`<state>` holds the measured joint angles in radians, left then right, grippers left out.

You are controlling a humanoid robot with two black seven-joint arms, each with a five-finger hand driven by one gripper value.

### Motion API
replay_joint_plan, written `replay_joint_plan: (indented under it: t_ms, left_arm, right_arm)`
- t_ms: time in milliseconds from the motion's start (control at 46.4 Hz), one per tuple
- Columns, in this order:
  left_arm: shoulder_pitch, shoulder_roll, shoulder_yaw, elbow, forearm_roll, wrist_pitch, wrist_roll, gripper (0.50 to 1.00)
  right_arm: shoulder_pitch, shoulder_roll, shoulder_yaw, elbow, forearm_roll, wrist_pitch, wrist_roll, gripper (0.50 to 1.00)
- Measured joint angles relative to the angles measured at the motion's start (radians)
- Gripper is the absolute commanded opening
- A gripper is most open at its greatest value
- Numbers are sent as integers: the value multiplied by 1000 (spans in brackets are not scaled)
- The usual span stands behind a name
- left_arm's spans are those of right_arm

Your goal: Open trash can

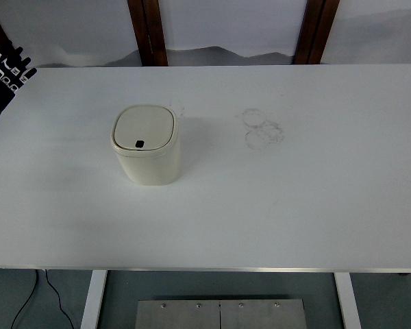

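A small cream trash can [146, 145] stands upright on the white table [274, 205], left of centre. Its rounded square lid [144, 128] lies flat and closed, with a small dark button near the lid's front edge. My left hand [7, 70], black with white markings, shows at the far left edge by the table's back left corner, well away from the can, with its fingers stretched out and holding nothing. No right arm shows.
Faint grey ring marks [262, 128] stain the tabletop right of the can. Two dark wooden posts [148, 31] stand behind the table. A black cable [41, 301] hangs below the front edge near the left table leg.
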<state>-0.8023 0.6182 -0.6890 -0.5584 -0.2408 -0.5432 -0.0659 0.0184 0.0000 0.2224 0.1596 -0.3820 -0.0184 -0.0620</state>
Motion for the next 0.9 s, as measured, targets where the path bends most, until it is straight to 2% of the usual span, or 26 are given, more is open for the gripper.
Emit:
replay_joint_plan:
  t_ms: [904]
  left_arm:
    - [0, 0, 0, -2, 0, 0, 0, 1000]
  right_arm:
    - [0, 0, 0, 0, 0, 0, 1, 995]
